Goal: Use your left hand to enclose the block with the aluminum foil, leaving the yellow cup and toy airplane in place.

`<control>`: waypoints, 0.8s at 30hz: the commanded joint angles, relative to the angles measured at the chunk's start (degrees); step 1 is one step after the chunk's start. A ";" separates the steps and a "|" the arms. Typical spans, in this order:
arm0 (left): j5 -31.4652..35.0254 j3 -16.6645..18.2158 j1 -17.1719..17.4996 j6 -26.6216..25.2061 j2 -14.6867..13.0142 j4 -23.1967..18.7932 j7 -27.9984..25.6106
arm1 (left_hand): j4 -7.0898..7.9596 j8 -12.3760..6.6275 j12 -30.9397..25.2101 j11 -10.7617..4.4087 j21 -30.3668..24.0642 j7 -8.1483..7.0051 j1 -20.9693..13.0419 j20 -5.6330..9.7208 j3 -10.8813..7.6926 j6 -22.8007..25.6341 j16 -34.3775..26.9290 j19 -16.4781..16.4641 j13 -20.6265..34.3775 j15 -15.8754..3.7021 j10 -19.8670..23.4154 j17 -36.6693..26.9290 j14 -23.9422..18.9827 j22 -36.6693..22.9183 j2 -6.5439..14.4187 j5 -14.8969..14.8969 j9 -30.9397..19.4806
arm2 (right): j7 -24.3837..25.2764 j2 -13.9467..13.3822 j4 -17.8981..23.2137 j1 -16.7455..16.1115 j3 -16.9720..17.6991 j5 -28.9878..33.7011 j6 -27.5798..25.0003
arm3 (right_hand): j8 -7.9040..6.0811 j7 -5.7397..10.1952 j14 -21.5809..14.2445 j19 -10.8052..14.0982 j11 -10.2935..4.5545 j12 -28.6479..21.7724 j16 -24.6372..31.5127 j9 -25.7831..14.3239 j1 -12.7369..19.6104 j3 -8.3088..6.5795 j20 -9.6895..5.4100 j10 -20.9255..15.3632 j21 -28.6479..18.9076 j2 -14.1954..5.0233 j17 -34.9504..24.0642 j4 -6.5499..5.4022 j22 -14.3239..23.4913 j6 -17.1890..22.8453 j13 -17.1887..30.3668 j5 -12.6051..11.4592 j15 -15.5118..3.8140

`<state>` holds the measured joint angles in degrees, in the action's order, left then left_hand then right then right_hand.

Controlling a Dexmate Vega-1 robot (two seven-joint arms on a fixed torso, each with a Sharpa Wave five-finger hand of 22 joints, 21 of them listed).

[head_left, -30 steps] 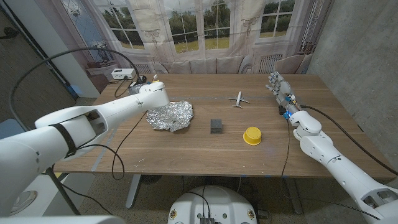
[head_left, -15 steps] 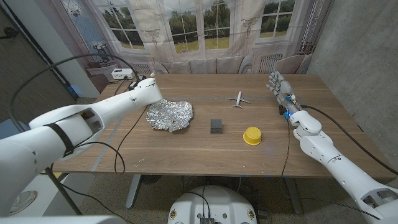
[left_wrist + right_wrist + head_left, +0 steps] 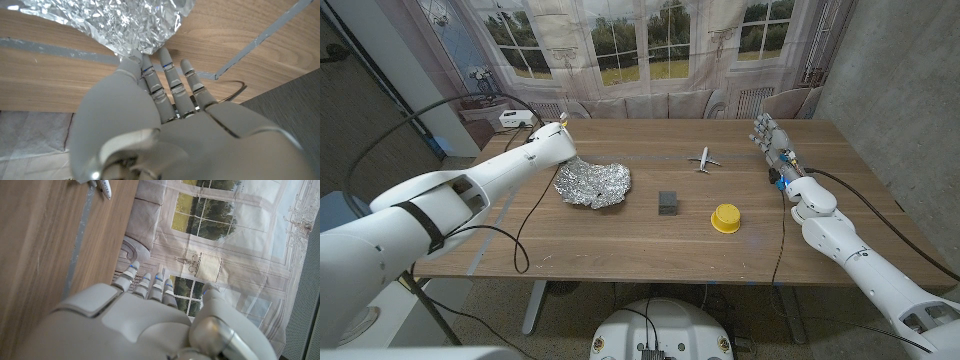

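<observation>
Left arm extends from the near left corner across the wooden tabletop (image 3: 650, 235). Left hand (image 3: 552, 146) sits at the far-left edge of the aluminum foil (image 3: 592, 185). In the left wrist view its fingers (image 3: 169, 80) are extended side by side, tips at the foil's crinkled edge; whether the thumb pinches the sheet cannot be determined. The foil is a crumpled, shiny, irregular sheet lying on the tabletop. The block (image 3: 667, 203), a small dark grey cube, stands just right of the foil, apart from it. The yellow cup (image 3: 725, 217), round, sits right of the block. The toy airplane (image 3: 704, 160), small and white, lies farther back. Right hand (image 3: 771, 139) stands upright near the right edge, fingers extended, holding nothing.
</observation>
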<state>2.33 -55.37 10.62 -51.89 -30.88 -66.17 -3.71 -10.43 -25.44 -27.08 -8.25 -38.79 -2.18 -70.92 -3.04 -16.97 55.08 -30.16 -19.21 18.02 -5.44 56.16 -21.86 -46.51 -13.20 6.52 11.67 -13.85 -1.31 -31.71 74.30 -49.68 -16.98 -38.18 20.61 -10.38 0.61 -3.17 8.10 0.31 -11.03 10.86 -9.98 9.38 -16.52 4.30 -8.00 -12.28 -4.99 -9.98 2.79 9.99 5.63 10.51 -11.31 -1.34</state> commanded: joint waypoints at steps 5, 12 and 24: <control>-0.81 6.70 5.88 6.11 -3.42 -6.69 -4.66 | 0.93 -1.35 -1.72 -1.82 -1.79 -0.64 -3.40 -0.25 0.20 1.14 -0.99 0.51 5.55 -7.95 1.00 -3.11 0.91 -0.65 1.68 -0.90 -0.98 | 0.48 0.45 -0.03 -0.16 0.09 0.12 0.72 | -0.36 0.27 -0.48 0.44 -0.03 -0.09 0.23 -0.24 -0.09 -0.02 -0.36 -0.72 0.04 -0.07 -0.23 0.37 0.33 0.45 0.18 -0.14 0.19; -1.92 11.38 10.96 16.38 -5.84 -9.93 -8.31 | 1.66 -2.10 -1.52 -1.84 -2.62 -2.30 -3.71 0.43 0.32 0.62 -0.23 1.59 6.89 -8.15 -0.61 -3.99 2.17 -0.92 2.47 -0.67 -1.95 | 0.90 0.19 0.89 -0.90 0.35 0.17 0.95 | -0.36 0.32 -0.45 0.45 0.05 -0.07 0.18 -0.24 -0.15 -0.03 -0.47 -0.72 0.08 -0.11 -0.24 0.36 0.33 0.45 0.18 -0.15 0.16; -6.10 16.04 13.90 30.06 -7.14 -10.70 -3.53 | 2.91 -3.17 -1.55 -2.39 -3.67 -3.53 -2.44 0.91 0.82 -0.07 2.19 2.18 8.26 -7.97 -1.16 -3.28 3.01 -1.00 2.10 0.54 -3.16 | 2.12 -0.68 3.51 -2.53 1.05 0.28 0.77 | -0.34 0.32 -0.46 0.47 0.10 -0.06 0.13 -0.24 -0.26 -0.05 -0.53 -0.77 0.14 -0.15 -0.24 0.37 0.33 0.44 0.18 -0.16 0.04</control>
<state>-1.03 -43.76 21.04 -33.23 -36.25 -75.00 -9.41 -7.88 -28.16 -28.34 -9.82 -42.17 -4.53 -72.04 -2.34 -16.03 54.24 -28.25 -17.15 18.02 -4.70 54.57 -25.22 -43.91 -13.99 6.72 11.70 -15.57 -0.14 -31.78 75.82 -50.85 -16.53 -37.96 21.30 -10.38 0.61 -3.16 8.40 0.40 -11.03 10.86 -9.98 9.10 -16.52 3.99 -8.73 -12.29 -5.18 -9.98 2.78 9.99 5.63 10.51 -11.31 -1.34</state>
